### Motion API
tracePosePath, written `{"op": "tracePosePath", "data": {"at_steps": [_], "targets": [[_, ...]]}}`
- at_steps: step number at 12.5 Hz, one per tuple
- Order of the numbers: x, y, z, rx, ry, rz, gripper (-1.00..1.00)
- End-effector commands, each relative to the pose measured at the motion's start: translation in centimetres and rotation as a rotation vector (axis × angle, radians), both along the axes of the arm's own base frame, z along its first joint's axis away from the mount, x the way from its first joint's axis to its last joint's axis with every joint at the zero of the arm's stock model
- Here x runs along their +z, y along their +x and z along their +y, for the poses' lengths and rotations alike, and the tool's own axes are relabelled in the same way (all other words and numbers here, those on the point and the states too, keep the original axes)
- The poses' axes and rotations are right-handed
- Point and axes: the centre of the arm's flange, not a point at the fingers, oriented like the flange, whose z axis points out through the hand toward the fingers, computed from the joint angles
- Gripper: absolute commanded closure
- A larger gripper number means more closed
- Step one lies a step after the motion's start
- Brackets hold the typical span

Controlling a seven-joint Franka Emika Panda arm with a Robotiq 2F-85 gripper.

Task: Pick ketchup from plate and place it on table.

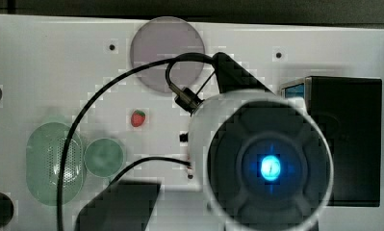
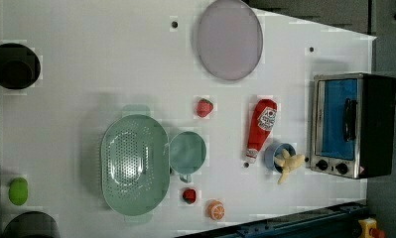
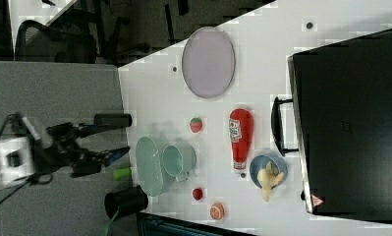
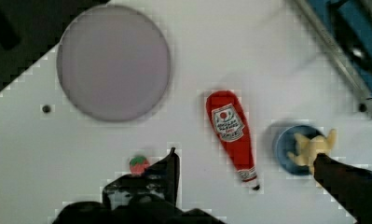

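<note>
The ketchup (image 2: 261, 130) (image 3: 240, 137) (image 4: 230, 130), a slim red bottle with a white cap, lies flat on the white table (image 2: 86, 49). It rests apart from the pale lilac plate (image 2: 229, 39) (image 3: 208, 61) (image 4: 113, 63) (image 1: 168, 53), which is bare. In the wrist view my gripper (image 4: 244, 157) hangs open high above the bottle, one dark finger on each side and nothing between them. In the top view the arm (image 1: 269, 166) covers the spot where the bottle lies.
A toaster oven (image 2: 352, 124) stands beside a blue bowl with a banana (image 2: 280, 156), close to the bottle's cap. A strawberry toy (image 2: 204, 107), green basket (image 2: 133, 163), green cup (image 2: 187, 152), small red piece (image 2: 189, 195) and orange slice (image 2: 216, 210) lie nearby.
</note>
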Motion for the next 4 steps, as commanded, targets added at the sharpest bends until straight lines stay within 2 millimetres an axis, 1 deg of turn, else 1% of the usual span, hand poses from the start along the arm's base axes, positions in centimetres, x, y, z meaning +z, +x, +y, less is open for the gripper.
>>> {"op": "tracePosePath", "data": {"at_steps": [1,4], "targets": [[-2.99,1.10,-0.04,-0.071,-0.011,0.112,-1.00],[-3.08,0.90,0.04,-0.070,-0.011,0.130,-1.00]]}}
